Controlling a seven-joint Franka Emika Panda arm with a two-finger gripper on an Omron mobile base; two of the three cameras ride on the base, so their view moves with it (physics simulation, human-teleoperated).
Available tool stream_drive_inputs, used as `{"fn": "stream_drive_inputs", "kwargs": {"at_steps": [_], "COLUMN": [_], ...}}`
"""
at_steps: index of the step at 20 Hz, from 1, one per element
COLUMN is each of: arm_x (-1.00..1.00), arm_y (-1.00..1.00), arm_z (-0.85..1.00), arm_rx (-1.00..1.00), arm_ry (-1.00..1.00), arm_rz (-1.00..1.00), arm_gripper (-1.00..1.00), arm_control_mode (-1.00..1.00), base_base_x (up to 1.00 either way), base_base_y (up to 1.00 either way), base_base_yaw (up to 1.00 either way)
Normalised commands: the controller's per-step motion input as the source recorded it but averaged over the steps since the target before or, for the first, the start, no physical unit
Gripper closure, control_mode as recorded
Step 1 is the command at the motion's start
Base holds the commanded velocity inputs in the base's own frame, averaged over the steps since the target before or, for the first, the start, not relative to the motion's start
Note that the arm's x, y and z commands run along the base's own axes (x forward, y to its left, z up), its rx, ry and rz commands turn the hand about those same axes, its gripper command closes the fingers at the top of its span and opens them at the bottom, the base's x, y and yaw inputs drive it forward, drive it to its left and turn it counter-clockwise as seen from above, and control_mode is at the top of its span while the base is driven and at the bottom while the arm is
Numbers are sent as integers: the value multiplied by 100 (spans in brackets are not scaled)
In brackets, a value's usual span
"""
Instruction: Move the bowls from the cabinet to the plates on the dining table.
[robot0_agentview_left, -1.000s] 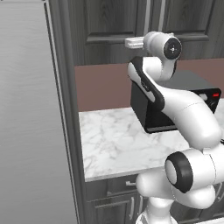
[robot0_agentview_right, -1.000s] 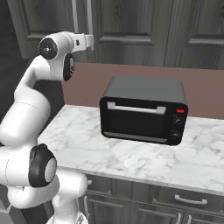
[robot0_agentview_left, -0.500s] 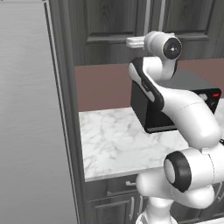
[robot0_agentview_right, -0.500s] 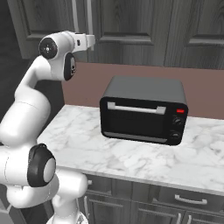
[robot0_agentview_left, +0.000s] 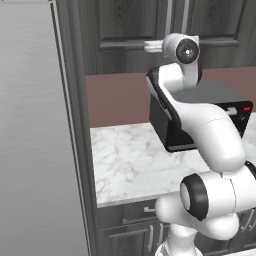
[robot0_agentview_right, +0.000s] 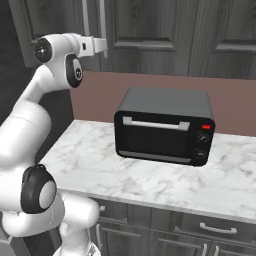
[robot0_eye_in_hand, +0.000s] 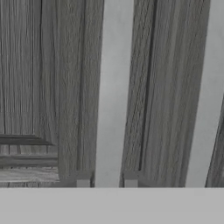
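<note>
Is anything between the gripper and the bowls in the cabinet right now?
Yes: the cabinet doors are closed, so the bowls are shut away behind them. The gripper sits at the door with one vertical silver bar handle between its fingertips; a second handle stands beside it.

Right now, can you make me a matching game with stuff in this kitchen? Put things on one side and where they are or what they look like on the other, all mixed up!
Things:
1. toaster oven
2. cabinet handle
3. counter
4. wall behind the counter

Descriptions:
A. white marble with grey veins
B. black, sitting on the counter
C. plain reddish brown
D. silver bar between the fingertips of the gripper

Pairs: 1-B, 2-D, 3-A, 4-C
</note>
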Motion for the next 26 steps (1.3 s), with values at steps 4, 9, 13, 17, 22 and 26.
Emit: {"fn": "stream_drive_inputs", "kwargs": {"at_steps": [4, 9, 13, 17, 22, 26], "arm_x": [-31, -39, -55, -65, -68, -72], "arm_y": [-23, -29, -34, -25, -17, -1], "arm_z": [47, 45, 38, 28, 24, 29], "arm_rx": [0, 0, 5, 7, 9, 6], "arm_ry": [6, 6, 1, -4, -10, -11], "arm_rz": [-8, -6, -1, 0, 0, 0], "arm_gripper": [100, 100, 100, 100, 100, 100], "arm_control_mode": [-100, -100, -100, -100, -100, -100], "base_base_x": [0, 0, 0, 0, 0, 0], "base_base_y": [0, 0, 0, 0, 0, 0], "base_base_yaw": [0, 0, 0, 0, 0, 0]}}
